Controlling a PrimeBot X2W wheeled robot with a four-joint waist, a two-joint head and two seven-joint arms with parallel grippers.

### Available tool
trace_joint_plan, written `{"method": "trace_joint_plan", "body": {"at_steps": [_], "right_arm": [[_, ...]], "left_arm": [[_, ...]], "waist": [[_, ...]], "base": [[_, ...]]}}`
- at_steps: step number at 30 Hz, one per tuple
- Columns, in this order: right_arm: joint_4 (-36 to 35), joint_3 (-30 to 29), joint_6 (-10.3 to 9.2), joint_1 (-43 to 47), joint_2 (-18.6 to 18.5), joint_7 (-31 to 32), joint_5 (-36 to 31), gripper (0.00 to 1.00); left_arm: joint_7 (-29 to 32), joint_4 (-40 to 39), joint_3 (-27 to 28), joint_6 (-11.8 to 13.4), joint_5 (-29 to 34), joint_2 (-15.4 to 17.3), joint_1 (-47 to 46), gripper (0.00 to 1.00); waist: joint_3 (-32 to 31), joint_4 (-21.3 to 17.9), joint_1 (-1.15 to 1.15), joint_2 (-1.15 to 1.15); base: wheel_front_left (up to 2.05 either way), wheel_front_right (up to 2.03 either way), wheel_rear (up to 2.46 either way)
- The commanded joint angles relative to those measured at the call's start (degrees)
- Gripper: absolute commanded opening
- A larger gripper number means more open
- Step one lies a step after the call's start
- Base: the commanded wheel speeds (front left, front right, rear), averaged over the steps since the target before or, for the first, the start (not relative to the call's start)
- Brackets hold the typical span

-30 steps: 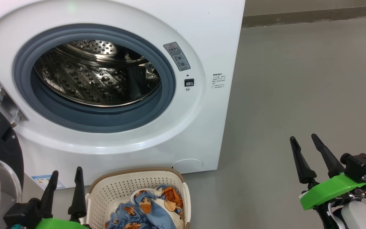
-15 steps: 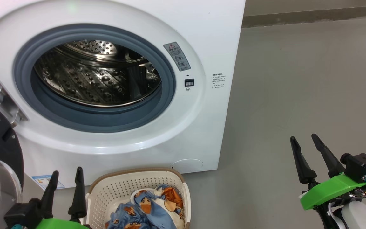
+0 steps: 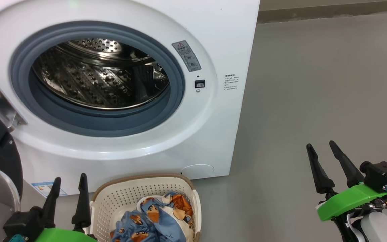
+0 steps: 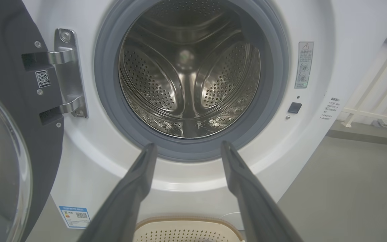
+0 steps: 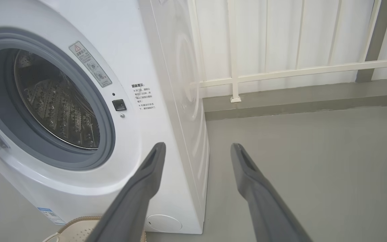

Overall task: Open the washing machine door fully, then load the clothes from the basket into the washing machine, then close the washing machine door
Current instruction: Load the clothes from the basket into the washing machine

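Two-fingered left end effector point(image 3: 71, 178) spread, right end effector point(image 3: 320, 144) spread — washing machine point(image 3: 220, 40), red-triangle warning label point(image 3: 186, 55), blue label point(image 3: 48, 188)

The head view has tipped down a little, so the washing machine point(image 3: 213, 33), the basket point(image 3: 143, 181) and the clothes point(image 3: 153, 222) in it all sit slightly higher in the picture than half a second ago. The left gripper point(image 3: 71, 176) sits higher by the same small amount

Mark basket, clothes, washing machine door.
basket point(image 3: 129, 195), head view, perforated back wall
clothes point(image 3: 160, 220), head view, blue bear-print fabric
washing machine door point(image 4: 5, 33), left wrist view, black inner frame
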Motion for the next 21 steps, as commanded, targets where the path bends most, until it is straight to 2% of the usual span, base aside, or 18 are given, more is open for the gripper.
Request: {"method": "trace_joint_plan", "body": {"at_steps": [1, 21], "right_arm": [[-1.33, 1.14, 0.31, -2.21, -0.75, -0.7, 0.02, 1.0], [-1.63, 1.52, 0.31, -4.65, -0.14, -0.7, 0.34, 1.0]], "left_arm": [[-0.37, -1.24, 1.86, 0.03, 0.04, 1.68, -3.06, 1.0], [0.85, 2.67, -0.23, -0.3, 0.92, 1.73, -7.0, 1.0]], "waist": [[0.31, -0.09, 0.0, 0.0], [7.66, -1.71, 0.0, 0.0]], "base": [[0.0, 0.0, 0.0], [0.0, 0.0, 0.0]]}}
